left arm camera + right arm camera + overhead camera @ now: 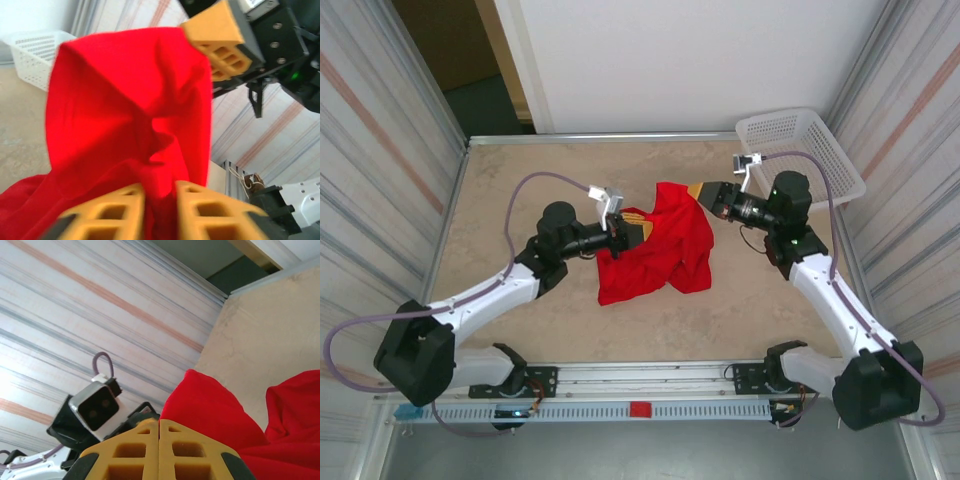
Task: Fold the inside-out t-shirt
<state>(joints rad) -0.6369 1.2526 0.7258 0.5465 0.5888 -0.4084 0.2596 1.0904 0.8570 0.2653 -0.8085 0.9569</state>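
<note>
Red cloth: the inside-out t-shirt [660,250] hangs bunched over the table [520,190], strung between both arms. Left wrist view: my left hand [160,195] stands narrowly apart with cloth in the gap; I cannot tell whether it grips. Right wrist view: my right hand [159,425] is closed, pinching the shirt's edge. Risk: if I lift now, the left side may slip free and the spread collapse.

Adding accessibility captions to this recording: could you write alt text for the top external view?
A bunched red t-shirt hangs mid-frame: the right claw pinches its far right edge, and the left claw meets its left edge. A white basket sits at the far right.
</note>
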